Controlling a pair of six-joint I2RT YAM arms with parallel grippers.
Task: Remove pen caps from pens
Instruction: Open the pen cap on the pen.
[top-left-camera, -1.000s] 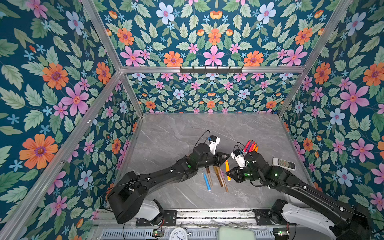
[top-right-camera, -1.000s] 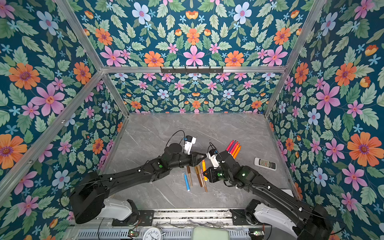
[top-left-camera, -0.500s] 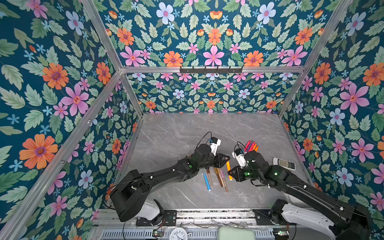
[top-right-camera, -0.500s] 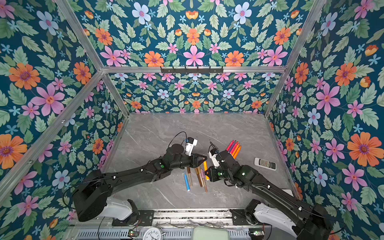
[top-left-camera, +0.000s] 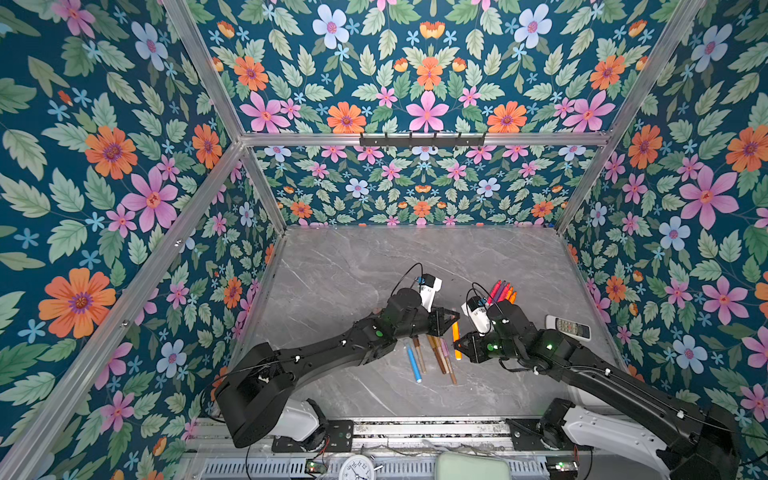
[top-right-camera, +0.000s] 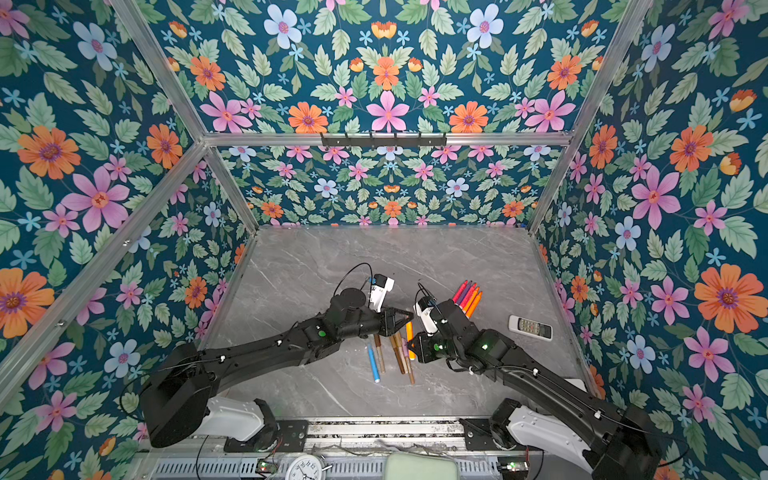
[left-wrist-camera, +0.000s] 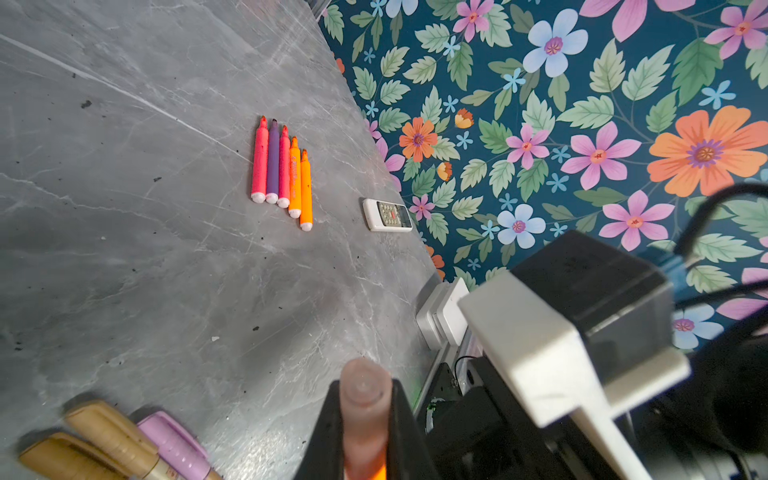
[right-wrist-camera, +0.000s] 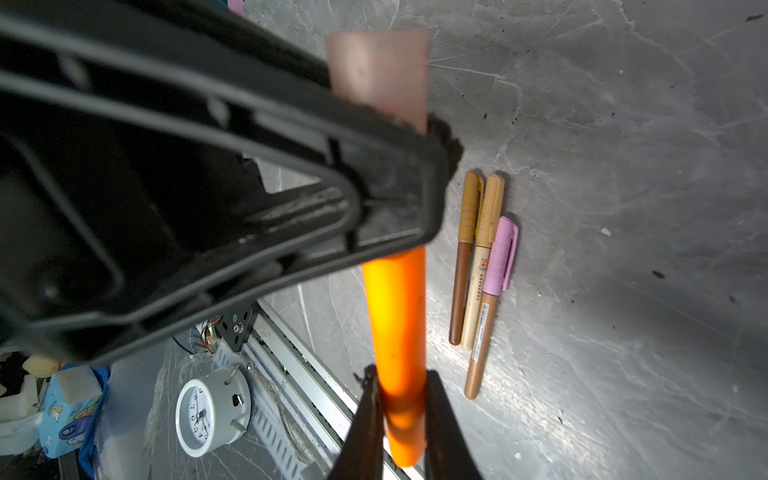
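Left gripper (left-wrist-camera: 363, 401) squeezing shut on see-through pink cap (left-wrist-camera: 363, 384). Right gripper (right-wrist-camera: 400, 401) squeezing shut on orange pen (right-wrist-camera: 395, 316) body. Pen hanging over table (top-left-camera: 353, 266), near middle of front edge. Cream pen (right-wrist-camera: 473, 299) lying on table nearby, showing word CAPYBARA.

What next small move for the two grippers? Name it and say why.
Probably pull the left gripper straight away from the right gripper: the left is shut on the translucent cap, the right on the orange pen, and cap and pen line up, seemingly joined.
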